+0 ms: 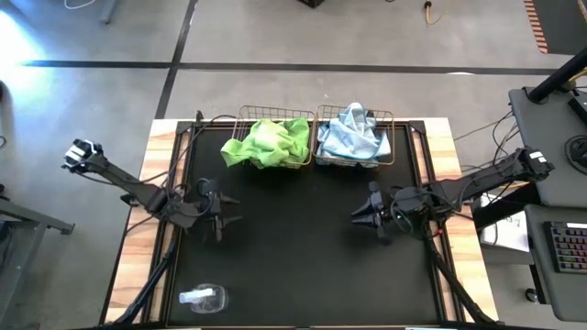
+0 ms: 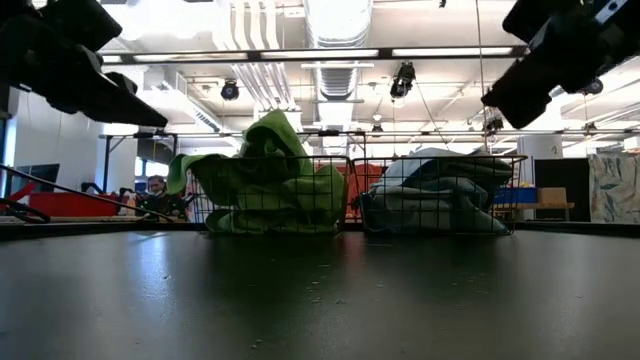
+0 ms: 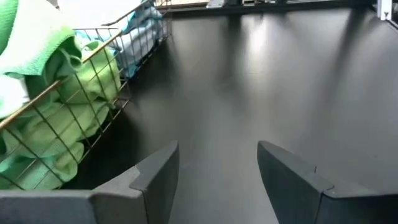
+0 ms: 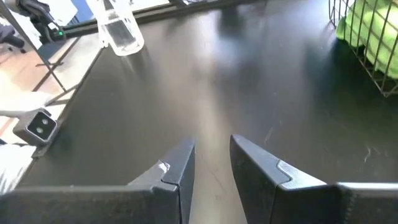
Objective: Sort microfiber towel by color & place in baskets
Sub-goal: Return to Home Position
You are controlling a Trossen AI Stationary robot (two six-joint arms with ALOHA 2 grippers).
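Along the far edge of the desk, near its middle, two wire baskets stand side by side, touching or very nearly so. The left basket (image 1: 275,110) is heaped with the lime green towels (image 1: 268,142), and a fold of green spills over its wall on the side facing the desk's left edge. The right basket (image 1: 390,137) holds the pale blue towels (image 1: 351,136), bunched up above its rim. No towel lies loose on the dark desk surface. The left arm (image 1: 138,191) reaches in over the left edge, and the left jaws hang above the desk about halfway between the far and near edges, well apart from the baskets; they stand about half open and hold nothing. The right arm (image 1: 477,183) comes in over the right edge to a matching spot on the other side, and the right jaws are parted only by a narrow gap, also empty. Near the near left corner of the desk lies what looks like a clear plastic bottle (image 1: 204,297), though its shape is hard to make out.
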